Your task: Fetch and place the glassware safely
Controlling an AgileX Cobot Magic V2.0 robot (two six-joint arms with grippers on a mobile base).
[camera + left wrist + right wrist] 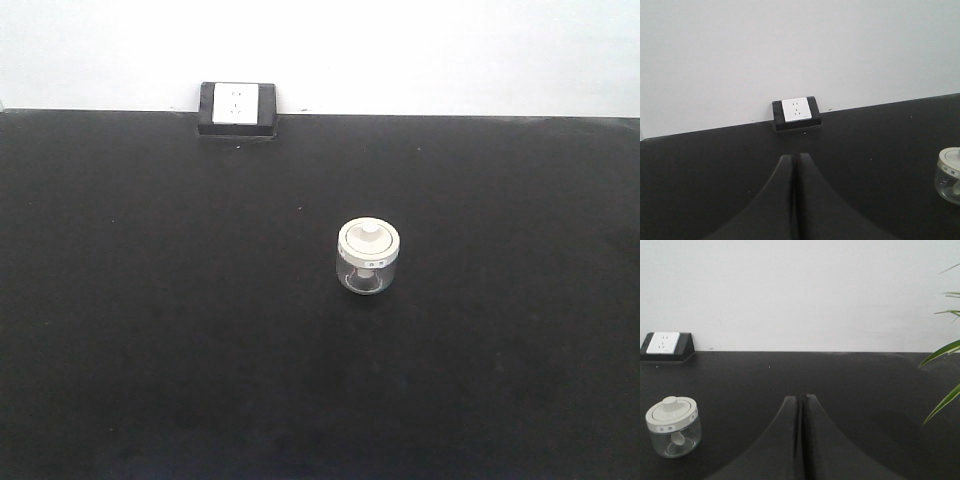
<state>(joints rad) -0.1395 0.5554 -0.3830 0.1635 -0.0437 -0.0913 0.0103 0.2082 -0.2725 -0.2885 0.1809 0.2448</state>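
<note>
The lidded glass jar (368,257) stands upright, alone on the black table (150,330), clear for a grasp. We keep our left gripper (794,159) and right gripper (801,400) pressed closed and empty, back from it, probably awaiting approach.

Wall socket (237,104), black table (150,330), plant leaves (942,352)
</note>
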